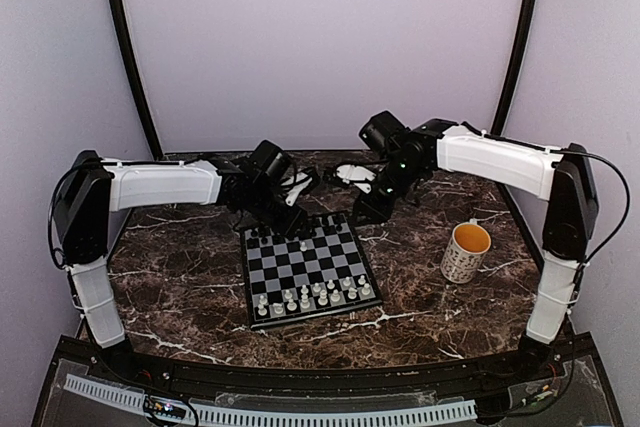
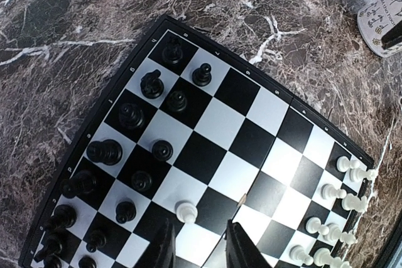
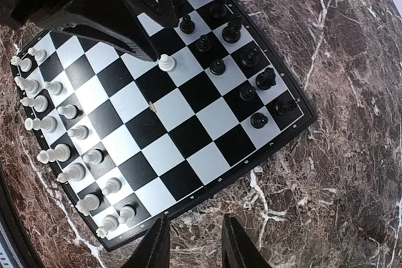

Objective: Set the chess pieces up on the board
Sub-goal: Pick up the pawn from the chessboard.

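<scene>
The board (image 1: 305, 269) lies mid-table; it also shows in the left wrist view (image 2: 251, 136) and the right wrist view (image 3: 207, 130). Black pieces (image 2: 132, 115) fill its far rows, white pieces (image 3: 58, 152) its near rows. One lone white pawn (image 2: 185, 211) stands on the board beside the black rows, also in the right wrist view (image 3: 166, 62). My left gripper (image 2: 198, 249) is open and empty, hovering just above that pawn. My right gripper (image 3: 190, 246) is open and empty over the marble beside the board's right edge.
A white-and-yellow mug (image 1: 465, 251) stands on the marble table (image 1: 420, 247) to the right of the board, and shows in the left wrist view (image 2: 380, 14). White parts of my grippers show behind the board.
</scene>
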